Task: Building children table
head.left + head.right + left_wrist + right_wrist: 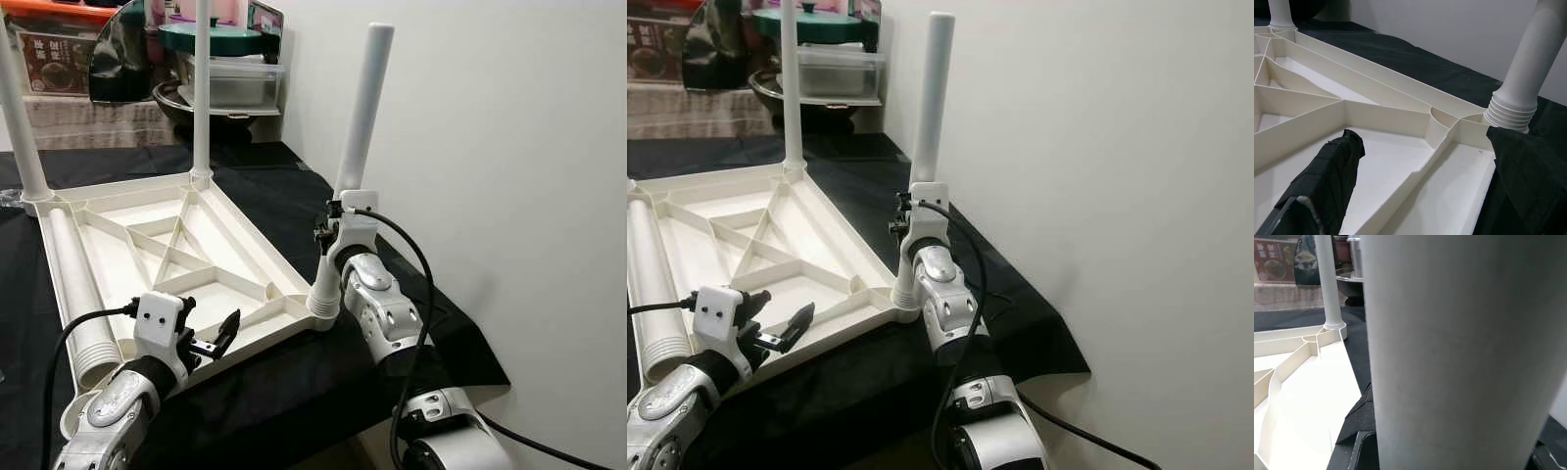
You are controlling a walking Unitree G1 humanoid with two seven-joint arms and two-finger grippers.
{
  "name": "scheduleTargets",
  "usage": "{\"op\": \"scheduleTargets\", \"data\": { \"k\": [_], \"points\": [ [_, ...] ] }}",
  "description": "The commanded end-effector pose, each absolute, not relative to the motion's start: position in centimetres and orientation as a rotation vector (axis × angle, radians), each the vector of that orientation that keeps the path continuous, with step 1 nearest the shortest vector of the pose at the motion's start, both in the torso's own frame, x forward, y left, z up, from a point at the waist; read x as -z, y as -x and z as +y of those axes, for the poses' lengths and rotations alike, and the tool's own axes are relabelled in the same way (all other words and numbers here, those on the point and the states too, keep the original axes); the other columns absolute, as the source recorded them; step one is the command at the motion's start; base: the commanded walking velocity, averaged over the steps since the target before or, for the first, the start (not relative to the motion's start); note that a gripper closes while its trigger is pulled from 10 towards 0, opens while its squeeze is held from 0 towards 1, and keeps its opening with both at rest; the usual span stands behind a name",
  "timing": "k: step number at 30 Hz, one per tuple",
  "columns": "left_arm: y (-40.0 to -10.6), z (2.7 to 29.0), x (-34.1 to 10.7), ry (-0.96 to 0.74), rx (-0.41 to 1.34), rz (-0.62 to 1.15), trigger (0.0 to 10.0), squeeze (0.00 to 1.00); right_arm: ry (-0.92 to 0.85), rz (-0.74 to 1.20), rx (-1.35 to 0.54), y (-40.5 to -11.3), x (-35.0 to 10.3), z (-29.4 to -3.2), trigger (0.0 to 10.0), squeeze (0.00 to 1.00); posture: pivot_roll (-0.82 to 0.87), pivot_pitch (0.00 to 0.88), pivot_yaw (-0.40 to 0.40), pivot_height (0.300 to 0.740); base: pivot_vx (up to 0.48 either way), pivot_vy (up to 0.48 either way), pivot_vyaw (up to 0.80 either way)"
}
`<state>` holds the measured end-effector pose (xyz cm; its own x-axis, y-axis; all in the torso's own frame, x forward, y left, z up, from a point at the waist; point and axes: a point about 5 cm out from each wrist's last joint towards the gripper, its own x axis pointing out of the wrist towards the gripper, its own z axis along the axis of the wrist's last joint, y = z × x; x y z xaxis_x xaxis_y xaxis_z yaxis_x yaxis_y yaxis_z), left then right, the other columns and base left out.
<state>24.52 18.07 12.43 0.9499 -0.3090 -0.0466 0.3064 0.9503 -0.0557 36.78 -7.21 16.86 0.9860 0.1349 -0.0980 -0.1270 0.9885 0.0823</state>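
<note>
1. My right tool is closed around the near-right leg, low on its shaft just above the ribbed collar. The leg stands upright in the corner socket of the upturned tabletop. If I twist while leaning, the thread could cross and the leg would set crooked.
2. My left tool is open and holds nothing, its fingers hovering over the near edge of the tabletop. If it does not press down, the tabletop may spin with the leg instead of taking the thread.
3. Two far legs already stand in their sockets. A sideways shove on the tabletop could swing them towards the pots behind.
4. The last leg lies loose along the left side of the tabletop. A jolt could roll it off.
5. The black cloth on the bench may let the tabletop slide, and the wall stands close on my right.
</note>
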Motion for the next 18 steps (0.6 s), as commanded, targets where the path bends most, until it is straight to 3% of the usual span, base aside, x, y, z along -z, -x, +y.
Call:
{"op": "scheduleTargets", "data": {
  "k": [1,10,18],
  "points": [
    [-24.7,17.8,-12.4,0.047,0.331,0.063,10.0,0.0,-0.079,0.351,-0.029,-35.5,-11.3,-9.3,10.0,0.0,0.06,0.0,-0.143,0.74,0.0,0.0,0.0],
    [-24.9,17.7,-12.4,0.043,0.34,0.063,10.0,0.0,-0.111,0.415,0.008,-34.7,-10.7,-9.8,10.0,0.0,0.06,0.0,-0.137,0.74,0.0,0.0,0.0],
    [-24.9,17.9,-12.4,0.036,0.339,0.061,10.0,0.0,-0.1,0.332,-0.02,-34.5,-12.1,-9.8,10.0,0.0,0.06,0.0,-0.131,0.74,0.0,0.0,0.0]
  ]
}}
